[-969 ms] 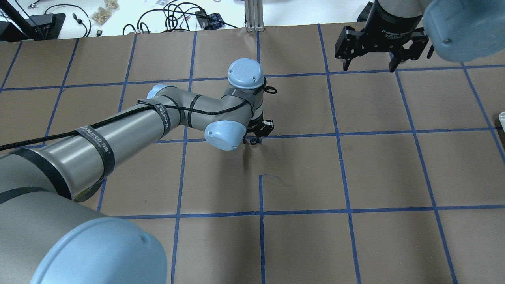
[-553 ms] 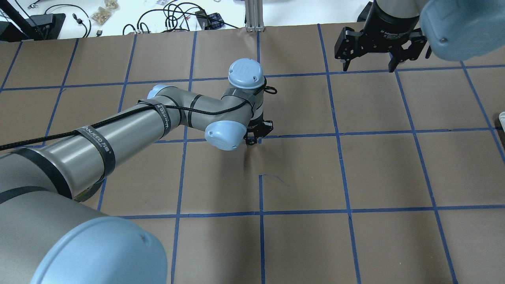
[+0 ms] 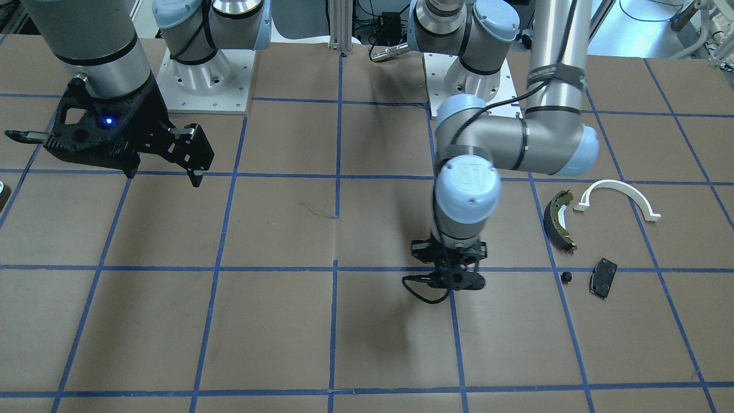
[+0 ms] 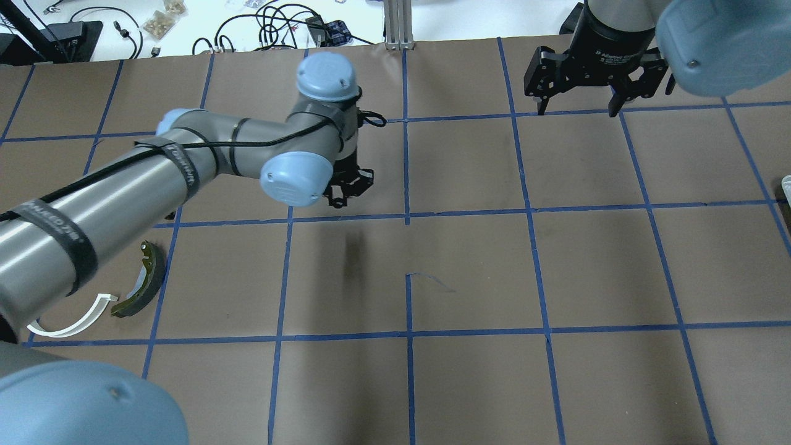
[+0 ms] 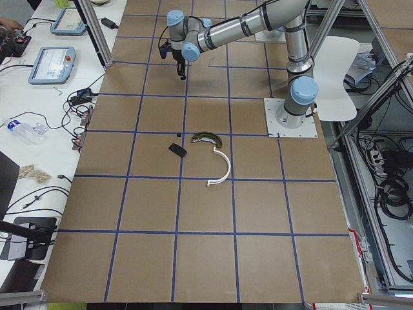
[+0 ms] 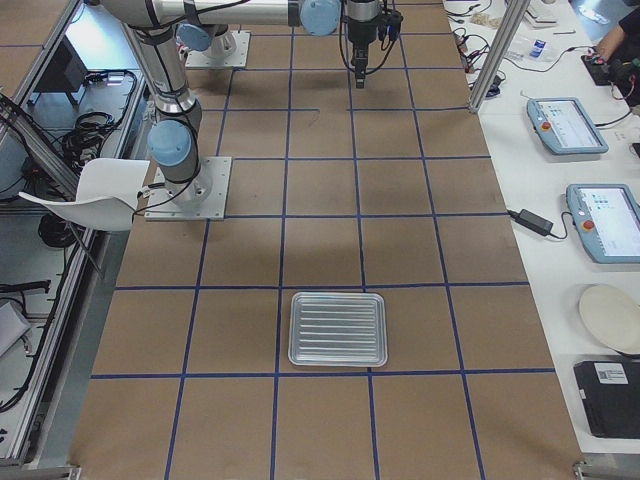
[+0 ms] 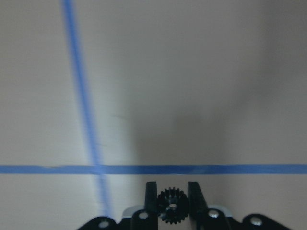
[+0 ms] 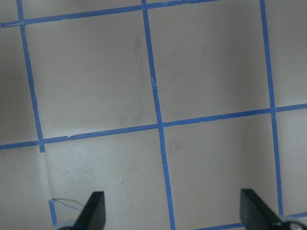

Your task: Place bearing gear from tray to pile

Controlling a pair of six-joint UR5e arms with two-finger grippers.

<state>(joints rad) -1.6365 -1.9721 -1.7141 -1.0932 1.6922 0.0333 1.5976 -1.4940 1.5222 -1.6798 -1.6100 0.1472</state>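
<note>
My left gripper (image 7: 171,191) is shut on a small black bearing gear (image 7: 171,211) and holds it above the brown table. It hangs near the table's middle (image 4: 346,191), also in the front view (image 3: 453,281). The pile lies to its left: an olive-and-black brake shoe (image 3: 561,221), a white plastic arch (image 3: 619,198) and a small flat black plate (image 3: 602,277). The shoe (image 4: 141,289) and arch (image 4: 74,322) also show overhead. The silver tray (image 6: 338,328) lies at the table's right end with nothing in it. My right gripper (image 4: 578,102) is open and empty, far from both.
A tiny black round part (image 3: 566,277) lies beside the black plate. Blue tape lines grid the brown table. Cables and clutter sit on the white bench (image 4: 185,25) beyond the far edge. The arm bases (image 3: 200,80) stand at the robot's side.
My left arm has swung left with the gear in its grip, uncovering the brake shoe and arch. The right gripper has hardly moved.
</note>
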